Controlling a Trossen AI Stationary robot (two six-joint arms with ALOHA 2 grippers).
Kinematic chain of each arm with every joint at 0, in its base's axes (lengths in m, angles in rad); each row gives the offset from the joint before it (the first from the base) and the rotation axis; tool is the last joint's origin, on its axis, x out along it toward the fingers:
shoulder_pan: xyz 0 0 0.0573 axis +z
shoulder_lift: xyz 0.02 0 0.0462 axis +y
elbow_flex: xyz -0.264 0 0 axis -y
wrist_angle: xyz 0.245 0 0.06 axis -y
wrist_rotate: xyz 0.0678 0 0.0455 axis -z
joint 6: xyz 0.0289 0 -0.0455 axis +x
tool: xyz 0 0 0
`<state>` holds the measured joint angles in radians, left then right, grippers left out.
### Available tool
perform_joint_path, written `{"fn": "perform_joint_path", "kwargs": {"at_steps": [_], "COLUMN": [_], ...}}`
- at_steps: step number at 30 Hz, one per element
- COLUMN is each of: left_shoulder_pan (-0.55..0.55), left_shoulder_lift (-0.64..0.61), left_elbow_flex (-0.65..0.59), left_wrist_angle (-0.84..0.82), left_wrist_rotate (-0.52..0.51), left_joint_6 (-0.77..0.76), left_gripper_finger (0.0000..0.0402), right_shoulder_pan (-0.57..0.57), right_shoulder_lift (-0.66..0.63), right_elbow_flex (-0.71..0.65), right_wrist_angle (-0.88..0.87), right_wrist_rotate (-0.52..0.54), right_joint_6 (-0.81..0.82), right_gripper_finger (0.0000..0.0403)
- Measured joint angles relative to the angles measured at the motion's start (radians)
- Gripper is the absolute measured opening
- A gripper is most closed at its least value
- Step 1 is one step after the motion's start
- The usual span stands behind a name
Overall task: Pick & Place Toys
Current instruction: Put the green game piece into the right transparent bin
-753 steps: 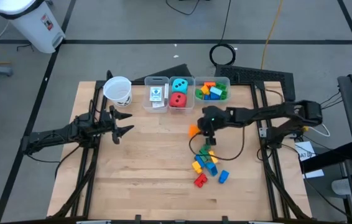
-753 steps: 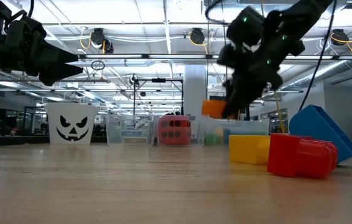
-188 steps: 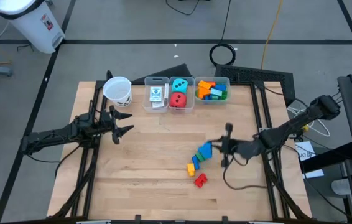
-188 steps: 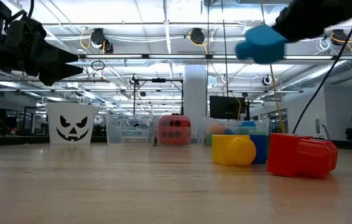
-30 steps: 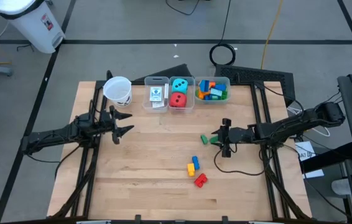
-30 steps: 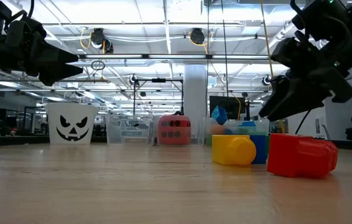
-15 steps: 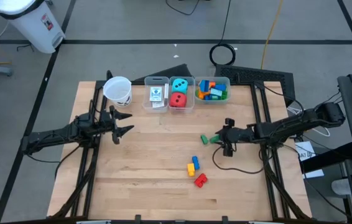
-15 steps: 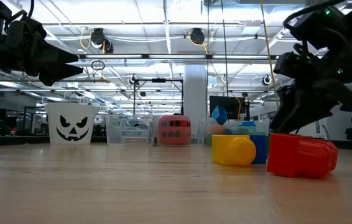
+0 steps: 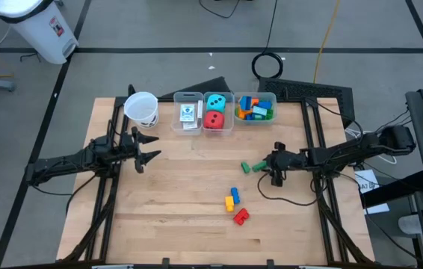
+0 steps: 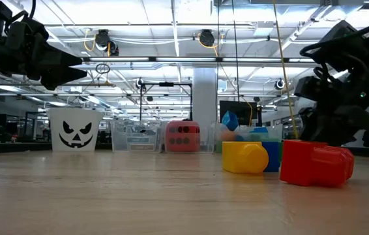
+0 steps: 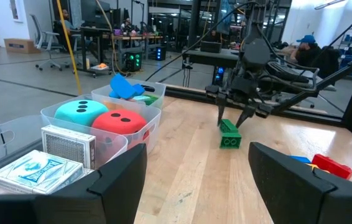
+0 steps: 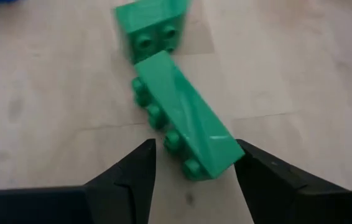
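Two green bricks lie on the table, a short one (image 12: 154, 28) and a long one (image 12: 182, 115), touching end to end. My right gripper (image 12: 194, 155) slants down over the long brick, open, one finger on each side of its near end; the high view shows it (image 9: 264, 166) right of the green bricks (image 9: 250, 166). A yellow and blue brick pair (image 9: 232, 198) and a red brick (image 9: 241, 216) lie nearer the front. My left gripper (image 9: 148, 149) waits open and level at the left. My right gripper comes at the long green brick slanting down from the table's right, its fingers along the brick's length. One finger (image 12: 132, 174) stands clear of the studded side. Whether the other finger (image 12: 263, 177) touches the brick's near corner (image 12: 229, 155), I cannot tell.
Three clear bins stand in a row at the far edge: card packs (image 9: 188, 113), a teal and a red die (image 9: 214, 112), and bricks (image 9: 255, 107). A white cup (image 9: 142, 108) stands left of them. Bare wood lies between the arms.
My right gripper has sunk toward the table, tipping further down, and now stands low over the green bricks. Several bricks have gone from the table into the right bin.
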<state>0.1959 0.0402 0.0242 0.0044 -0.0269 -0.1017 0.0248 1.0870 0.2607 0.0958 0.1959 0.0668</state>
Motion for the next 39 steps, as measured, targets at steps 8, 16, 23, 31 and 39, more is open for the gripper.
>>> {"fn": "perform_joint_path", "kwargs": {"at_steps": [8, 16, 23, 31, 39], "left_shoulder_pan": [0.0, 0.0, 0.0, 0.0, 0.0], "left_shoulder_lift": [0.0, 0.0, 0.0, 0.0, 0.0], "left_elbow_flex": [0.0, 0.0, 0.0, 0.0, 0.0], "left_wrist_angle": [0.0, 0.0, 0.0, 0.0, 0.0], "left_wrist_rotate": [0.0, 0.0, 0.0, 0.0, 0.0], "left_joint_6": [0.0, 0.0, 0.0, 0.0, 0.0], "left_gripper_finger": [0.0287, 0.0287, 0.0287, 0.0287, 0.0287], "right_shoulder_pan": [-0.018, -0.018, -0.018, -0.018, -0.018], "right_shoulder_lift": [0.0, 0.0, 0.001, 0.001, -0.043], "right_elbow_flex": [-0.007, -0.007, -0.007, -0.007, 0.019], "right_wrist_angle": [0.031, 0.089, 0.088, 0.089, 0.081], "right_wrist_rotate": [-0.176, -0.171, -0.171, -0.171, -0.17], "right_joint_6": [-0.003, -0.003, -0.006, -0.034, -0.036], "right_gripper_finger": [0.0157, 0.0139, 0.013, 0.0076, 0.0063]}}
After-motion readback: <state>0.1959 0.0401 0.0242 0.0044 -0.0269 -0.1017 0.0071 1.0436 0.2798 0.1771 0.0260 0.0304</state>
